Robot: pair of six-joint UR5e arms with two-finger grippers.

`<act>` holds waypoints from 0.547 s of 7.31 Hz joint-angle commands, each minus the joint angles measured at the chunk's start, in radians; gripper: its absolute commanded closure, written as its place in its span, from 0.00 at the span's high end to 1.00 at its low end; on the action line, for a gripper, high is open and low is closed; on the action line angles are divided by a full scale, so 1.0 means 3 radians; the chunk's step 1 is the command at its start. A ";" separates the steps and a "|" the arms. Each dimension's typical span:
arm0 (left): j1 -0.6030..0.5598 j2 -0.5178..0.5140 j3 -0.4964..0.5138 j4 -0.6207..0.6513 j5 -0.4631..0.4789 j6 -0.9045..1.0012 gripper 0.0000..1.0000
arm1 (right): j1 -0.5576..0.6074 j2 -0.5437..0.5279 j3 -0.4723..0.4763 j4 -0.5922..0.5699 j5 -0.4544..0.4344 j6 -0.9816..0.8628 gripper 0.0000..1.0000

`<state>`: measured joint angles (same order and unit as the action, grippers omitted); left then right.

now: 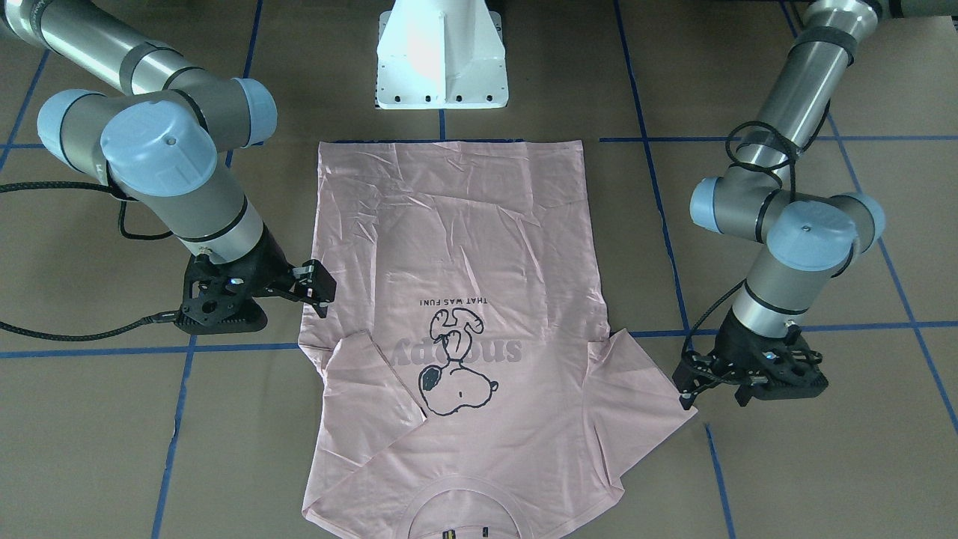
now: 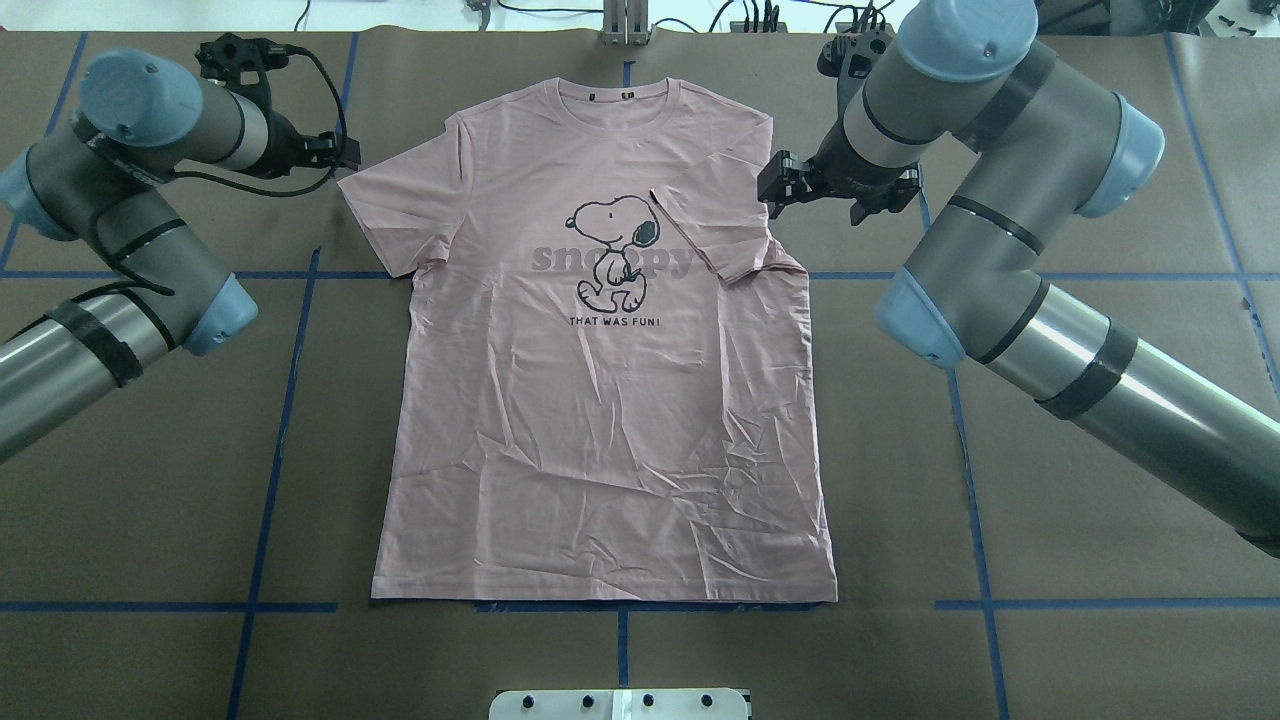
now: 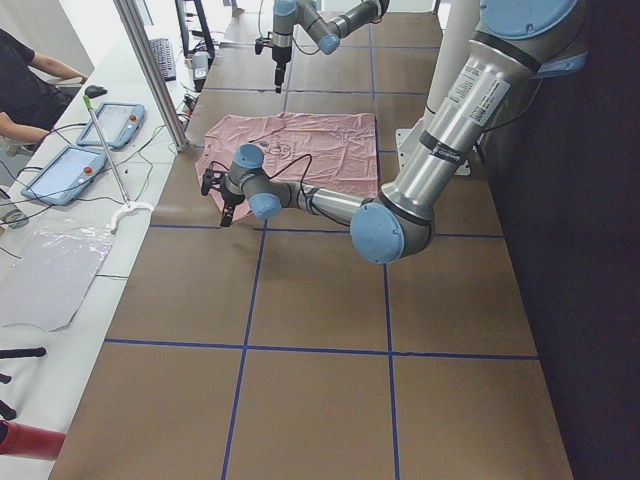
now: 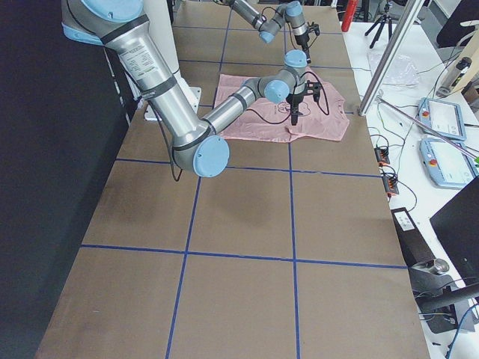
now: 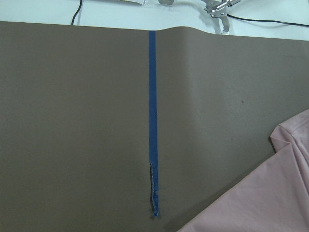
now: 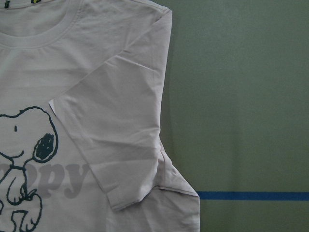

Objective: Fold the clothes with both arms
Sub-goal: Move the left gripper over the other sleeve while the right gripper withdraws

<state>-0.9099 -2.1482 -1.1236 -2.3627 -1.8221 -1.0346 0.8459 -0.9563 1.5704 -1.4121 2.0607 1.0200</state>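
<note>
While the pink shirt [image 2: 600, 420] lies flat and print-up in the middle of the brown bench [image 2: 1050, 500], collar away from the robot, only one sleeve is folded. The right sleeve [image 2: 715, 225] is turned in over the chest, its edge touching the Snoopy drawing [image 2: 610, 250]. The left sleeve [image 2: 385, 225] is spread out, not yet folded.

The right arm [image 2: 1000, 250] holds its jaws just beside the folded sleeve, above the shoulder edge. The left arm [image 2: 130, 250] has its jaws near the tip of the left sleeve. Neither pair pinches cloth in any view. Both are spread open.

Likely risks from here:
- The left sleeve lies tight against the bench, so the jaws may close on nothing or scrape the paper cover.
- A deep grab could catch both layers and drag the whole shirt sideways.
- Such a drag could flip the right sleeve open again.
- The body is creased, so a later fold may trap wrinkles and come out crooked.
- If the arms lift at different speeds, the hem [image 2: 600, 598] could skew.
</note>
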 commanded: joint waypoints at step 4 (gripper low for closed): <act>0.0098 -0.0156 0.0350 -0.0137 0.0147 -0.0069 0.82 | 0.0018 -0.0044 0.0017 0.0003 -0.0007 -0.0066 1.00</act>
<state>-0.8813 -2.1929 -1.0289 -2.3947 -1.7788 -1.0556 0.8507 -0.9698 1.5760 -1.4109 2.0595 1.0006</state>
